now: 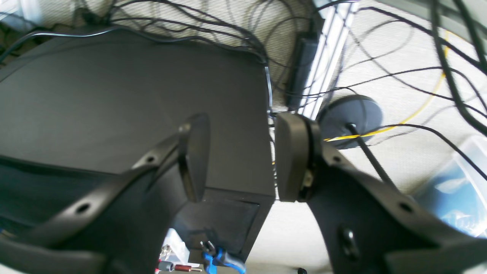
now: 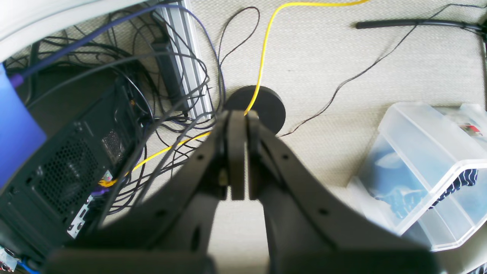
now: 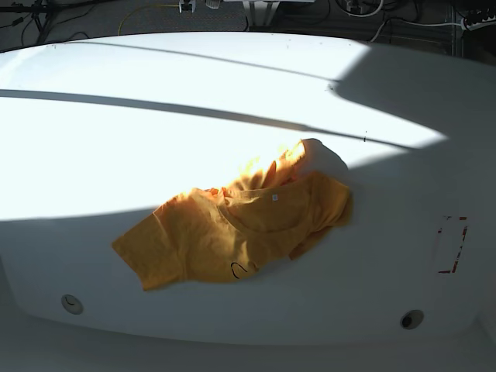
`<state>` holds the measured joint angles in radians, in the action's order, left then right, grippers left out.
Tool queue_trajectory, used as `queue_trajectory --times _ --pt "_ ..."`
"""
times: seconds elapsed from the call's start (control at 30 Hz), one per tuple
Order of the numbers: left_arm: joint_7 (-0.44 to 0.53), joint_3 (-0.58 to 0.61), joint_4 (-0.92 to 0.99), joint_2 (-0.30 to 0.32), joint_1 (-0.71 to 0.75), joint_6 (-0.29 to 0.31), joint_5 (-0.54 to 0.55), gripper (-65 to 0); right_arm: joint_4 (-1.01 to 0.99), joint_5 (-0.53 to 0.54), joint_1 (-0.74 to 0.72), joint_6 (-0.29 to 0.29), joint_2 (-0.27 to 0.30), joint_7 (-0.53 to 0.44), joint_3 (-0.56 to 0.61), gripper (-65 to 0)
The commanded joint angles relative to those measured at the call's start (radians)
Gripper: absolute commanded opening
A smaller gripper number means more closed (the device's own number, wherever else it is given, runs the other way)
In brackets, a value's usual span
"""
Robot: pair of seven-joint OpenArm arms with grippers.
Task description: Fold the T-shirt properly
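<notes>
The left gripper (image 1: 241,160) is matte black plastic with two broad, curved fingers, each ending in a flat oval pad; the right pad (image 1: 290,156) looks dark grey and thicker, backed by a black rim. A small round screw hole sits along each finger. The right gripper (image 2: 239,156) is the same matte black build, with slab-like pads and small round holes dotting its sloping fingers. A small yellowish spot shows beside its left pad.
</notes>
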<state>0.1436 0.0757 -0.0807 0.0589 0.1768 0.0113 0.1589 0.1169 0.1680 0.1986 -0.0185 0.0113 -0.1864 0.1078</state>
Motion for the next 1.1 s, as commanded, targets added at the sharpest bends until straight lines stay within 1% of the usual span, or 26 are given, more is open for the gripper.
queue_trajectory --times 0.0,0.47,1.07 --pt "0.011 0.044 0.017 -0.027 0.063 0.003 -0.009 -40.4 -0.007 0.001 0.008 -0.016 -0.007 -0.005 -0.007 -64.5" --pt "0.005 0.048 0.006 -0.024 0.091 0.008 -0.011 -39.9 -0.007 -0.002 0.010 -0.009 -0.005 -0.006 -0.005 -64.5" --pt "0.000 0.034 0.015 -0.022 0.074 0.009 -0.011 -39.5 -0.009 -0.001 0.015 -0.010 -0.003 -0.010 -0.008 -64.5"
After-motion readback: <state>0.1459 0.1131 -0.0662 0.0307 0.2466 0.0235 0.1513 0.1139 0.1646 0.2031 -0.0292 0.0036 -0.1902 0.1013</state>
